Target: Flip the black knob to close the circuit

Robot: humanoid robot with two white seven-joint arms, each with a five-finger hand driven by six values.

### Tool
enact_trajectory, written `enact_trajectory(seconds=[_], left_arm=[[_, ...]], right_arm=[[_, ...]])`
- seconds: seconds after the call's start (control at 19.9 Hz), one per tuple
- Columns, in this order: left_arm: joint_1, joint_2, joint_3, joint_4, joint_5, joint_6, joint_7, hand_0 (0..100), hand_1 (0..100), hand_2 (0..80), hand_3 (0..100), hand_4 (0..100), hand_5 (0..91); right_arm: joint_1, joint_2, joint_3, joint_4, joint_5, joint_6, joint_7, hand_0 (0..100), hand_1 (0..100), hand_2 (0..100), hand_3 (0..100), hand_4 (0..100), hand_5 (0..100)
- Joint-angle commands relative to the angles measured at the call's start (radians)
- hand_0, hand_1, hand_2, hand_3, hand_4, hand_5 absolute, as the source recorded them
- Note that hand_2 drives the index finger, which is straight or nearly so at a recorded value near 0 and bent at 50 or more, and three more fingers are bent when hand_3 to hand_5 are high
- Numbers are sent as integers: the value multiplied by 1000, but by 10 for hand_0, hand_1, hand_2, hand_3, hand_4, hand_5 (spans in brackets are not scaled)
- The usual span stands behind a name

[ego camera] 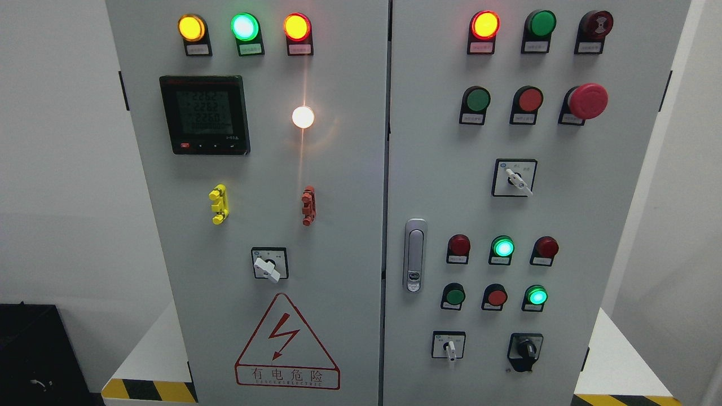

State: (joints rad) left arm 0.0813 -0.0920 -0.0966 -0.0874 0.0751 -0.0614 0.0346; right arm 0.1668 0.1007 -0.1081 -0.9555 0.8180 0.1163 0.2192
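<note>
Grey double-door control cabinet (350,169), white walls; black knob (526,349) at 5 o'clock, warning triangle (286,344) reads 有电危险. No robot hands showing.

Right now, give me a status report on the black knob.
Both hands out of view. Black knob untouched, lower right of the right door. Nothing in the way.

Grey electrical cabinet (350,225) stands upright on a white platform (161,349), its edge striped yellow and black (148,390). On its lower right door sits the black knob (527,351), near a white selector switch (449,348).
</note>
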Motion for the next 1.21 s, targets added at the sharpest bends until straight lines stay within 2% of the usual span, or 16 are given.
enact_trajectory(seconds=[0.0, 0.1, 0.15, 0.25, 0.4, 0.6, 0.7, 0.8, 0.9, 1.0, 1.16], left_arm=[[0, 0, 0, 0, 0, 0, 1, 120, 556, 0, 0, 0, 0], [0, 0, 0, 0, 0, 0, 1, 120, 556, 0, 0, 0, 0], [0, 0, 0, 0, 0, 0, 1, 120, 556, 0, 0, 0, 0], [0, 0, 0, 0, 0, 0, 1, 120, 556, 0, 0, 0, 0], [0, 0, 0, 0, 0, 0, 1, 120, 556, 0, 0, 0, 0], [0, 0, 0, 0, 0, 0, 1, 120, 556, 0, 0, 0, 0], [0, 0, 0, 0, 0, 0, 1, 120, 556, 0, 0, 0, 0], [0, 0, 0, 0, 0, 0, 1, 120, 556, 0, 0, 0, 0], [0, 0, 0, 0, 0, 0, 1, 120, 556, 0, 0, 0, 0], [0, 0, 0, 0, 0, 0, 1, 120, 556, 0, 0, 0, 0], [0, 0, 0, 0, 0, 0, 1, 120, 556, 0, 0, 0, 0]], right_arm=[[-27, -1, -45, -357, 164, 2, -4, 0, 0, 644, 776, 662, 621], [-39, 1, -53, -416, 220, -1, -4, 0, 0, 716, 850, 708, 690], [-41, 1, -53, -448, 243, -3, -4, 0, 0, 793, 928, 772, 768], [-46, 1, -54, -521, 277, -6, -4, 0, 0, 850, 985, 821, 832], [-58, 4, -54, -620, 319, 3, 18, 0, 0, 914, 1000, 893, 917], [-84, 4, -56, -699, 320, 16, 26, 0, 0, 936, 1000, 926, 948], [-99, 5, -54, -738, 323, 34, 52, 0, 0, 939, 1000, 940, 952], [-131, 13, -48, -762, 331, 60, 58, 0, 0, 942, 1000, 948, 958], [-162, 16, -47, -785, 360, 62, 68, 0, 0, 944, 1000, 951, 960], [-185, 20, -47, -810, 378, 62, 97, 0, 0, 945, 1000, 953, 962], [-220, 20, -50, -821, 386, 62, 103, 0, 0, 945, 1000, 957, 965]])
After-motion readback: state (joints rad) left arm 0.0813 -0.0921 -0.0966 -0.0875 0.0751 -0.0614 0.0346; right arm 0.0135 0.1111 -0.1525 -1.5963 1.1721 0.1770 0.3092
